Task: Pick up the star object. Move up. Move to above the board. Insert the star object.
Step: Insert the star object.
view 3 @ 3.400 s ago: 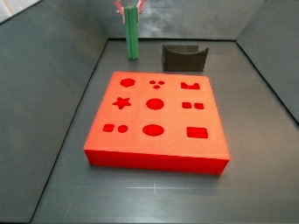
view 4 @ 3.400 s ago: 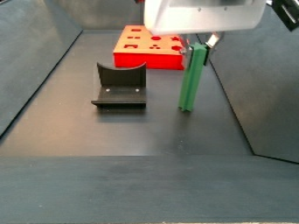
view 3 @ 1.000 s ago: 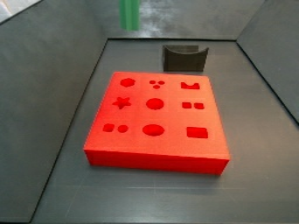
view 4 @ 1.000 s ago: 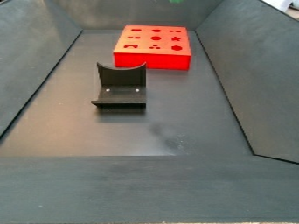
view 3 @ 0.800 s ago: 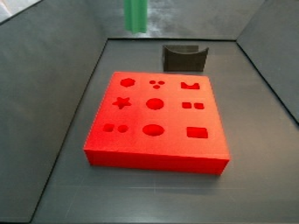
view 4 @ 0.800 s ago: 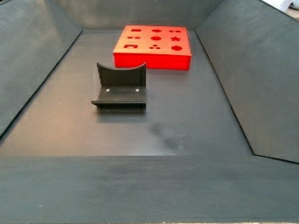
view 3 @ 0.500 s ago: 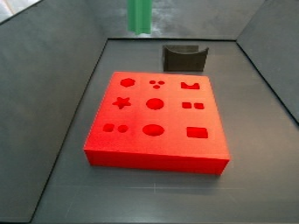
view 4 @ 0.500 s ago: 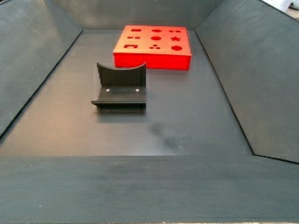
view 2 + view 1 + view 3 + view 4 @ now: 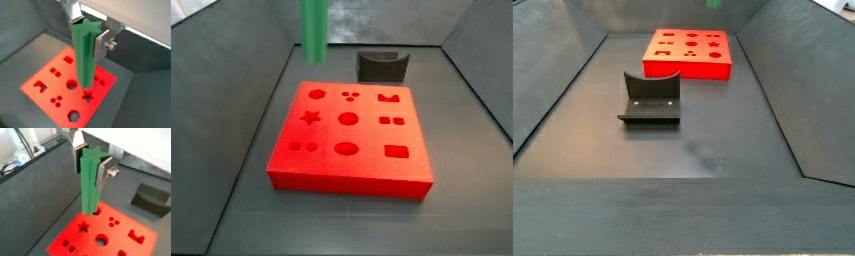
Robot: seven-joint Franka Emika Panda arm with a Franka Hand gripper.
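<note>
My gripper (image 9: pixel 89 168) is shut on the top of the star object (image 9: pixel 89 188), a tall green rod with a star-shaped section, which hangs upright. Both wrist views show this grip (image 9: pixel 88 40). The rod's lower end hangs above the red board (image 9: pixel 120 230), near its star cutout (image 9: pixel 83 226). In a side view the rod (image 9: pixel 314 30) hangs from the top edge, above the far left of the board (image 9: pixel 352 140); the gripper is out of frame there. In a side view only the rod's green tip (image 9: pixel 715 3) shows above the board (image 9: pixel 688 62).
The dark fixture (image 9: pixel 381 67) stands on the floor behind the board, and it also shows in a side view (image 9: pixel 651 98). Sloped grey walls enclose the floor on all sides.
In the side view the green rod has shifted left and reaches lower than half a second ago. The board and the fixture have not moved.
</note>
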